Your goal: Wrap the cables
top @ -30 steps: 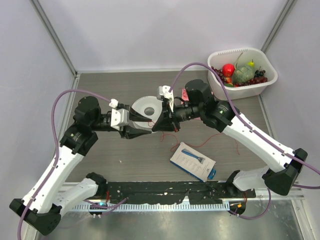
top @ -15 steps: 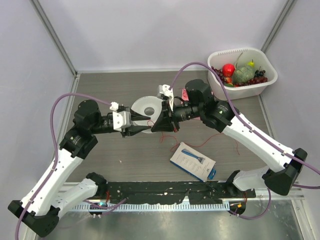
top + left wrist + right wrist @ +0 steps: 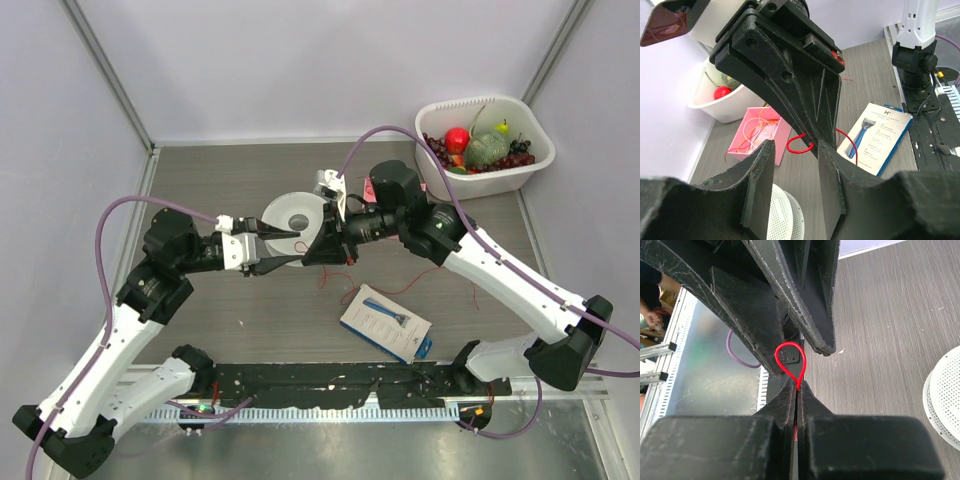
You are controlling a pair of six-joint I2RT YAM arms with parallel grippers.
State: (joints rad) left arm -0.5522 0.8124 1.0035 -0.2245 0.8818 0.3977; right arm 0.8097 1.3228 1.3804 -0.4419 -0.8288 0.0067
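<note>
a robotics lab, set up as a closed test cell. two white robot arms (image 3: pixel 120 330) are bolted to a black mounting rail (image 3: pixel 330 385) at the near edge of a grey wood-grain table (image 3: pixel 250 310), which is boxed in by plain pale walls (image 3: pixel 300 60) and aluminium frame posts (image 3: pixel 110 75). purple hoses (image 3: pixel 130 205) loop off the arms. the things laid out look like practice props: a white tub (image 3: pixel 470 180) of fruit (image 3: pixel 457 137) and a boxed razor (image 3: pixel 386 323).
</note>
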